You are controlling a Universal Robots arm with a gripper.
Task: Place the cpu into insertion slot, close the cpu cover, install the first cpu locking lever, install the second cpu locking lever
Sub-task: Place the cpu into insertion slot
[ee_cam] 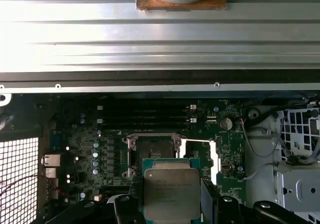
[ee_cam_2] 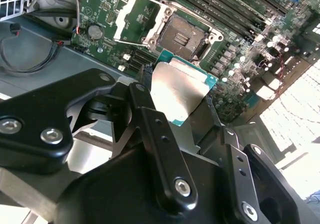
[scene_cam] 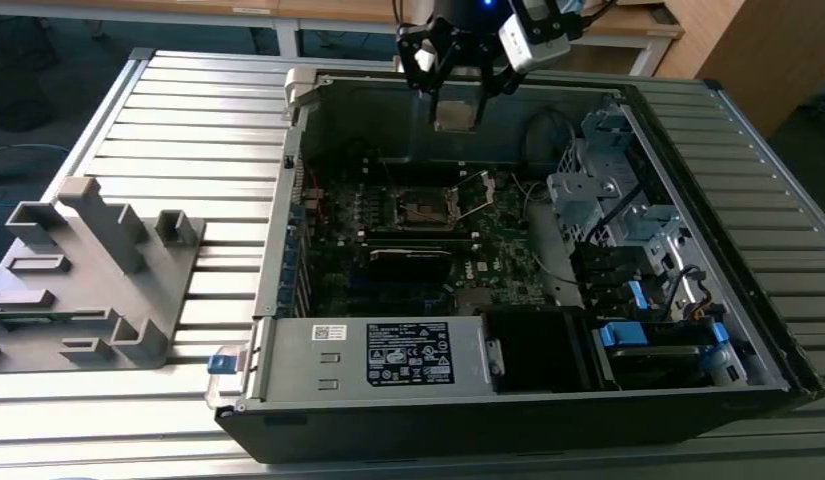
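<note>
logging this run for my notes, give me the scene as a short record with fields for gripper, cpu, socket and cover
holder: gripper, shut on the cpu
cpu position: in the air over the open computer case, not in the socket
socket state: empty, contacts exposed
cover state: cpu cover swung open, off to one side of the socket

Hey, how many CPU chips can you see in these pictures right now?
1. The cpu is clamped in the pincer, held over the open computer case. The insertion slot on the board sits empty. Some of the case interior is hidden, so another could be out of sight.
</note>
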